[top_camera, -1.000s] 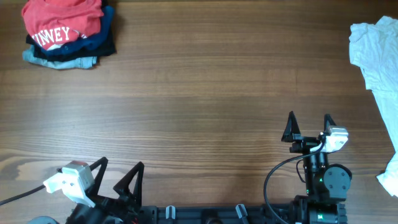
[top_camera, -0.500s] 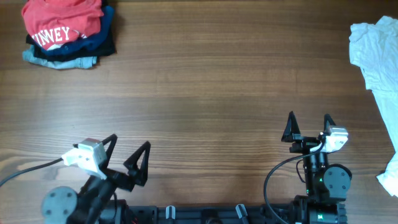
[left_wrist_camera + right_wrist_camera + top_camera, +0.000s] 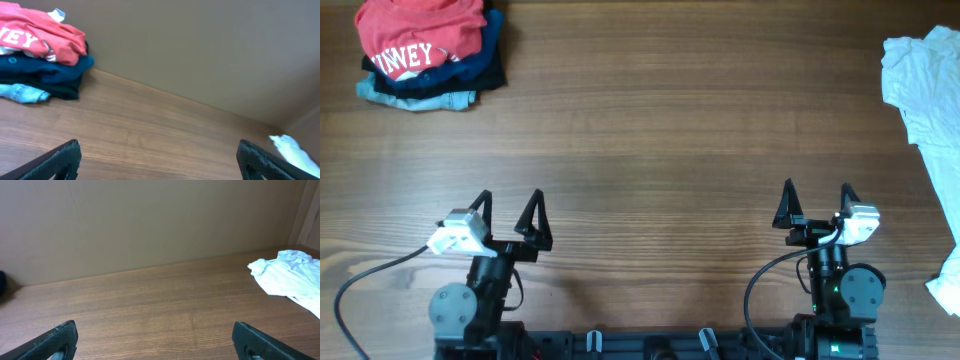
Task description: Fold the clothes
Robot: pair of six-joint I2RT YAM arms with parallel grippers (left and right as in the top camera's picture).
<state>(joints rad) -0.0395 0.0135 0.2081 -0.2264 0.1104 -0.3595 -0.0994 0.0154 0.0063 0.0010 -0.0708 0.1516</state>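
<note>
Wood-grain tabletop (image 3: pixel 650 150) stretches in front of me, warm brown with long streaks running left to right, and in my wrist views a plain, matte tan wall (image 3: pixel 150 225) rises at its far edge.

At the far left corner sits a soft pile of clothes. Its top layer is a red T-shirt (image 3: pixel 420 35), rumpled and rounded, with blocky white lettering showing on its near side. Under it lies a dark blue garment (image 3: pixel 50 67), folded thick. A black garment (image 3: pixel 490 75) sits lower in the pile, and a pale blue denim piece (image 3: pixel 415 97) pokes out along the near edge, flat against the wood.

My left gripper (image 3: pixel 509 200) is at the near edge, left of centre. Its two black, pointed fingers (image 3: pixel 55 162) are spread wide with only bare wood between them, grasping nothing. A black cable (image 3: pixel 375 275) loops away from its white wrist block toward the left.

My right gripper (image 3: pixel 817 190) is at the near edge on the right side, well apart from the left one. Its tapered fingers are likewise parted and empty.

Along the right edge a white garment (image 3: pixel 925 90) lies unfolded, thin and crinkled, with irregular creases. It trails from the far right down toward the near right corner and runs partly out of view. Neither gripper touches any cloth.
</note>
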